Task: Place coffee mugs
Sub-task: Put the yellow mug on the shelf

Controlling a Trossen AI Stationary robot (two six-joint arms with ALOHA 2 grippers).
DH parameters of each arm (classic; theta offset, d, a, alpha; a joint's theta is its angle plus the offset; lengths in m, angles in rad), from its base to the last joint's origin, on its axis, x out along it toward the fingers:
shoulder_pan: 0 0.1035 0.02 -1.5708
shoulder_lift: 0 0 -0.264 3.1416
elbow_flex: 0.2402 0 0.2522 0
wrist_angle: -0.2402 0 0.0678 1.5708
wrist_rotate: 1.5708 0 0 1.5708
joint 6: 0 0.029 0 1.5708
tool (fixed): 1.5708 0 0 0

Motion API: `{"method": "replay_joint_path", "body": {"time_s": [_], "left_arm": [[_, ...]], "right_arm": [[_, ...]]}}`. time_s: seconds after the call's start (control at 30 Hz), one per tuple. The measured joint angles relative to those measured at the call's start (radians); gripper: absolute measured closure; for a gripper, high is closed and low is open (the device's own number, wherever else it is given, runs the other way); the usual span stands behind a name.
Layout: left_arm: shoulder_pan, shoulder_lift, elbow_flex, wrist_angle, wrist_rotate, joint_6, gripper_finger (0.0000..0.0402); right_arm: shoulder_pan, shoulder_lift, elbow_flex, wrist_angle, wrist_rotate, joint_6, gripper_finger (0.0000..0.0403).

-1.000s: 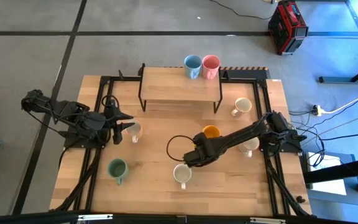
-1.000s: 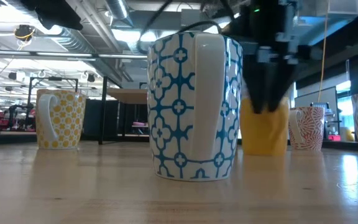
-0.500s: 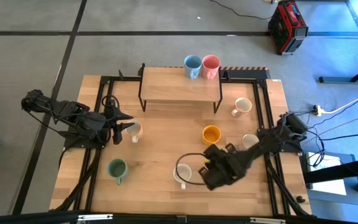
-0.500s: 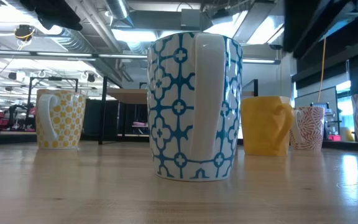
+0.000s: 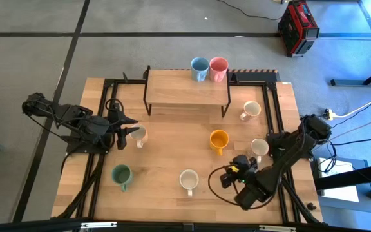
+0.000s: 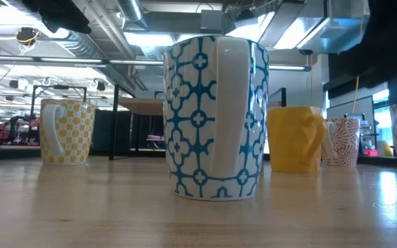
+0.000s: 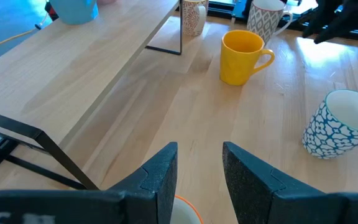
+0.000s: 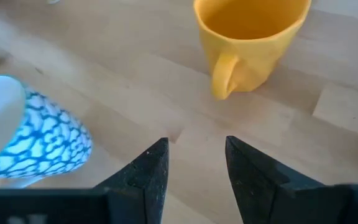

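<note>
Blue mug and pink mug stand on the raised shelf's far right corner. On the table stand the orange mug, two cream mugs, a cream mug with blue pattern, the green mug and a cream mug. My left gripper is open, its fingertips beside that last mug. My right gripper is open near the table's near edge, pointing at the orange mug, with the patterned mug to one side.
The black-legged wooden shelf stands at the table's far middle. Black rails frame the table. A cable loop hangs by the right wrist. Bare wood lies between the green and patterned mugs.
My right arm has swung from between the orange and patterned mugs toward the table's near right corner, leaving the low view. The mugs stand where they were.
</note>
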Motion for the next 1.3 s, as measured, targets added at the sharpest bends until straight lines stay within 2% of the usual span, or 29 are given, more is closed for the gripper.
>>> {"method": "replay_joint_path", "body": {"time_s": [0.3, 0.47, 0.67, 0.87, 1.13, 1.3], "left_arm": [[0.0, 0.0, 0.0, 0.0, 0.008, -0.001, 0.0279], [0.0, 0.0, 0.0, 0.0, 0.011, 0.016, 0.0279], [0.0, 0.0, 0.0, -0.001, 0.018, 0.026, 0.0279], [0.0, 0.0, 0.0, -0.001, 0.019, 0.026, 0.0279], [0.0, 0.0, 0.0, -0.001, 0.019, 0.026, 0.0279], [0.0, 0.0, 0.0, -0.001, 0.019, 0.027, 0.0279]], "right_arm": [[-0.076, 0.0, -0.146, 0.162, 0.037, -0.032, 0.0164], [-0.14, 0.0, -0.239, 0.377, 0.066, -0.191, 0.0161], [-0.209, 0.001, -0.284, 0.387, 0.085, -0.238, 0.0195], [-0.232, 0.001, -0.287, 0.395, 0.089, -0.273, 0.0237], [-0.23, 0.002, -0.287, 0.383, 0.081, -0.317, 0.0374], [-0.231, 0.002, -0.287, 0.386, 0.081, -0.319, 0.0374]]}}
